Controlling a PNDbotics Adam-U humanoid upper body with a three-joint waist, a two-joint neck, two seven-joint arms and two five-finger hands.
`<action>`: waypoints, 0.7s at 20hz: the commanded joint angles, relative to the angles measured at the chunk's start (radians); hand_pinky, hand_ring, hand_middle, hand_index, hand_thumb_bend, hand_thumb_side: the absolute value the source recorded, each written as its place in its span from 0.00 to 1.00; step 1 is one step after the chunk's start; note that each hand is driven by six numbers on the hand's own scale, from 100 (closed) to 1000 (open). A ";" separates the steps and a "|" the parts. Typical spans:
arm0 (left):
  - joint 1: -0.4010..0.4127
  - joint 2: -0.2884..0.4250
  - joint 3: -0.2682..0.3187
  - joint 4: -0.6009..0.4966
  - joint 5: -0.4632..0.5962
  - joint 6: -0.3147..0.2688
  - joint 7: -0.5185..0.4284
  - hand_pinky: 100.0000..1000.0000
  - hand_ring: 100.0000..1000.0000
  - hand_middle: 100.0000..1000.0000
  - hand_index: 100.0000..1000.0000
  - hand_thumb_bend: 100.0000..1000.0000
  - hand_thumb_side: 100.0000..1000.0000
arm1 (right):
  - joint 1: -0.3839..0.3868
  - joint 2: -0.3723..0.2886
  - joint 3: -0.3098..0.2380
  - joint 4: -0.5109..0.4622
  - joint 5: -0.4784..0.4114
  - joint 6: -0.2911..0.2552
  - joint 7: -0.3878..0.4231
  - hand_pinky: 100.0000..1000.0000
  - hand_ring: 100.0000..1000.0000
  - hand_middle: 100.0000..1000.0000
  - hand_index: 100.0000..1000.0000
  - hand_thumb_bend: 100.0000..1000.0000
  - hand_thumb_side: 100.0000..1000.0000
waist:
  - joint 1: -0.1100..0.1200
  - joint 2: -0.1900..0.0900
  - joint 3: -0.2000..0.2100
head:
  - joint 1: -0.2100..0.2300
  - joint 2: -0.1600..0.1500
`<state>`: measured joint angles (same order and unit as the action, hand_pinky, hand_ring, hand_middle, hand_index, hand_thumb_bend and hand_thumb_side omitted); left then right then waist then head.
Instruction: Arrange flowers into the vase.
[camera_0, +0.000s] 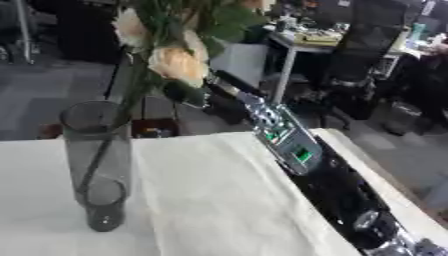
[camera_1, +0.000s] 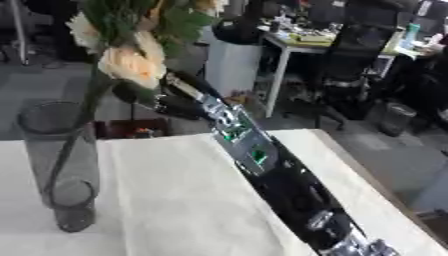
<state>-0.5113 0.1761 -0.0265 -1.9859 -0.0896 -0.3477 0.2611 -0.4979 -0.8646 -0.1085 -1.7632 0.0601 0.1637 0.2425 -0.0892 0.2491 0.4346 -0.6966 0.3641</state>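
A tall smoky glass vase (camera_0: 96, 165) stands upright on the left of the cloth-covered table (camera_0: 210, 200). A bunch of peach and cream flowers (camera_0: 178, 64) with green leaves hangs above and to the right of its mouth. The thin stems (camera_0: 109, 145) slant down inside the glass almost to the bottom. My right arm (camera_0: 289, 145) reaches up from the lower right corner. My right hand (camera_1: 171, 102) sits just under the blooms, shut on the bunch, with leaves partly covering its fingers. My left hand shows in neither view.
The table's right edge (camera_0: 376, 170) runs diagonally beside my arm. Beyond the table lie an office floor, a white desk (camera_0: 306, 42) with clutter, a black chair (camera_0: 367, 40) and a white cabinet (camera_1: 232, 60).
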 joint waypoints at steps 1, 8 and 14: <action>-0.008 0.019 0.006 -0.014 -0.007 0.000 0.003 0.60 0.95 0.96 0.95 0.00 1.00 | 0.003 -0.052 -0.029 -0.025 -0.024 -0.010 -0.008 1.00 1.00 0.75 0.99 0.69 0.89 | 0.007 -0.021 -0.005 | 0.027 0.005; -0.003 0.022 0.010 -0.014 -0.012 0.001 0.008 0.60 0.95 0.96 0.95 0.00 1.00 | 0.057 -0.068 -0.061 -0.054 -0.041 -0.015 -0.036 1.00 1.00 0.75 0.99 0.69 0.89 | 0.013 -0.021 -0.020 | 0.051 0.008; 0.001 0.025 0.013 -0.014 -0.016 0.002 0.013 0.60 0.95 0.96 0.95 0.00 1.00 | 0.116 -0.084 -0.094 -0.081 -0.055 -0.019 -0.065 1.00 1.00 0.75 0.99 0.69 0.89 | 0.020 -0.024 -0.033 | 0.069 0.013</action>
<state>-0.5018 0.1774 -0.0204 -1.9859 -0.1002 -0.3461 0.2700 -0.3759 -0.9030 -0.1794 -1.8220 0.0140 0.1461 0.1873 -0.0749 0.2459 0.4021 -0.6328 0.3705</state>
